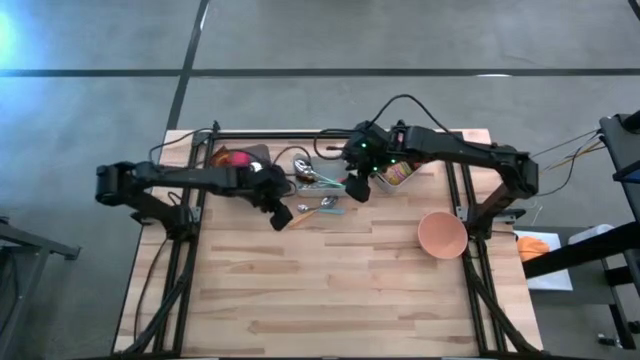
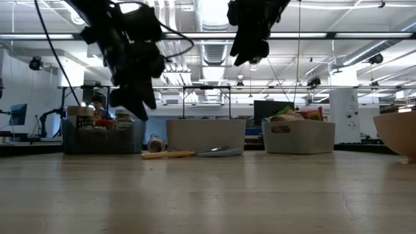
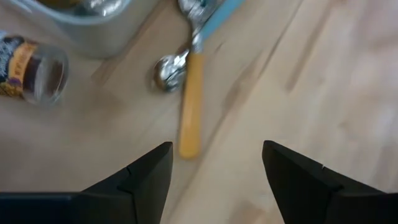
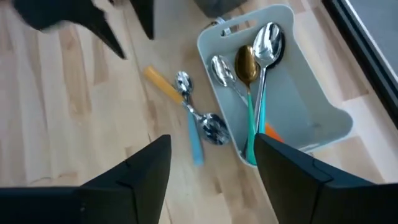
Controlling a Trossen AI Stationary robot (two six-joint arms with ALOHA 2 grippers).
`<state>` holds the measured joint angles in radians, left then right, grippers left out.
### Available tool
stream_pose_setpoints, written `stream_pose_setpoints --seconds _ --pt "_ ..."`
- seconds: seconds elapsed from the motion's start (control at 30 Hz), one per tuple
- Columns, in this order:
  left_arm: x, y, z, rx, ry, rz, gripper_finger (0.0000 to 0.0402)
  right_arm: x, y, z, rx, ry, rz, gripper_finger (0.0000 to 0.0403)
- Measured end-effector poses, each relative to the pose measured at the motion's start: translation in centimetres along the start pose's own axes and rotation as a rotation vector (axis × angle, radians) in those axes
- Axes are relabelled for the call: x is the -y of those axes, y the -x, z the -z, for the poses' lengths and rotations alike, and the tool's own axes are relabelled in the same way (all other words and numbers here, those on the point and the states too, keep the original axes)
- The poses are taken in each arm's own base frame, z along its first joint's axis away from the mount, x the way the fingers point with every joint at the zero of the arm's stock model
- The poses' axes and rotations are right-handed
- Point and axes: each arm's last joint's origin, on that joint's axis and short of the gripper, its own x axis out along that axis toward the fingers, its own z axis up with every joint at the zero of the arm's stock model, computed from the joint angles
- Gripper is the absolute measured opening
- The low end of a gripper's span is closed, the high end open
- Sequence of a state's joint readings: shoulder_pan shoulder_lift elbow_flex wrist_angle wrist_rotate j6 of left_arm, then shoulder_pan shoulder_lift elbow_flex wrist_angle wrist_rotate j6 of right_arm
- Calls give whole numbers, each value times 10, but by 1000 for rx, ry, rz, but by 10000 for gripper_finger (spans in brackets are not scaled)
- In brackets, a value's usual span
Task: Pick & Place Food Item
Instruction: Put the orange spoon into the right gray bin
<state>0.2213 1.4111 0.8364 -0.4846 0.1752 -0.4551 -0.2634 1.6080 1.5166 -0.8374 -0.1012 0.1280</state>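
Note:
Food items fill a dark bin (image 1: 232, 158) at the far left and a pale bin (image 2: 299, 133) at the far right. A small labelled jar (image 3: 32, 71) lies on its side on the table beside a grey utensil bin (image 4: 273, 93). My left gripper (image 3: 214, 149) hangs open, pointing steeply down, just above a yellow-handled spoon (image 3: 189, 115) that lies flat on the wood. My right gripper (image 4: 211, 143) is open and higher up, over the near edge of the utensil bin, with nothing between its fingers.
A blue-handled spoon (image 4: 194, 140) lies on the table, its bowl end next to the yellow one's handle. Several spoons rest inside the utensil bin. An orange bowl (image 1: 442, 235) stands near the right edge. Bare wood stretches across the near half of the table (image 1: 330, 300).

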Motion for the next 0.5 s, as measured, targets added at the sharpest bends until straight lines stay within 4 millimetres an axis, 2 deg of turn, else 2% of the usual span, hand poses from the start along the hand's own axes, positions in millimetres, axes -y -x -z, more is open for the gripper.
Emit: stream_pose_setpoints --seconds 0.23,0.5 --pt "-1 -37 8 -108 -100 -102 212 -16 21 3 59 17 54 231" --pt "3 -58 13 -147 -164 -114 170 -21 38 5 103 36 96 231"
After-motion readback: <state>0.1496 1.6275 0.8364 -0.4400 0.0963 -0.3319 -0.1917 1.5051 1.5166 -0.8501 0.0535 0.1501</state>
